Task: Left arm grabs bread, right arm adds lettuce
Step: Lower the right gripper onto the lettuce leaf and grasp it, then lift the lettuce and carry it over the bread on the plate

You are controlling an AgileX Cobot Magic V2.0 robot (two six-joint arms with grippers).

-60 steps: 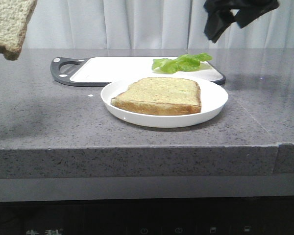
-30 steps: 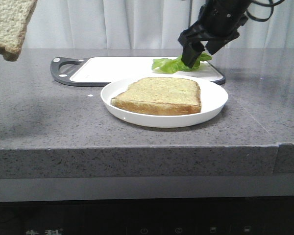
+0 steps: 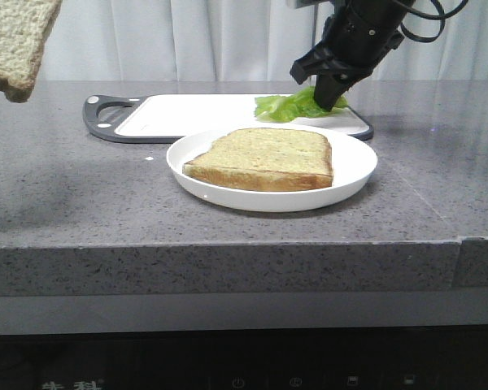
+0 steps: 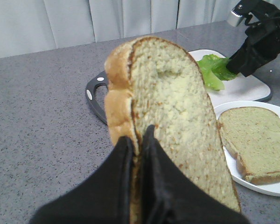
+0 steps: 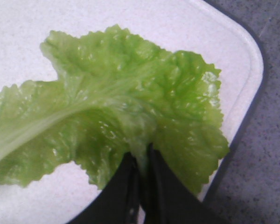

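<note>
On the table: a grey speckled table (image 3: pixel 65 187) carries a white plate (image 3: pixel 354 175) near its front and a white cutting board (image 3: pixel 187 114) with a dark rim and handle behind the plate.
Left tool: the left tool (image 4: pixel 137 140) has its two black fingers pressed nearly together on the lower edge of the bread (image 4: pixel 172 116); it has hold of that slice.
Bread: the bread is held up off the table, standing on edge in the left wrist view with its crust to one side and its crumb face showing; in the front view it (image 3: pixel 16 41) hangs at the upper left corner, well apart from the plate.
Second slice: another bread slice (image 3: pixel 264 158) lies flat in the plate, crust toward the front.
Right tool: the right tool (image 5: pixel 142 156) is nearly closed, its narrow fingers pinching the edge of the lettuce (image 5: pixel 126 112); in the front view the right arm (image 3: pixel 354 41) comes down from the upper right, tool tip at the lettuce.
Lettuce: the lettuce (image 3: pixel 289 106) is at the right end of the cutting board, near its rounded corner; whether it rests on the board or is slightly raised cannot be told.
Background: a pale curtain (image 3: pixel 187 36) hangs behind the table.
</note>
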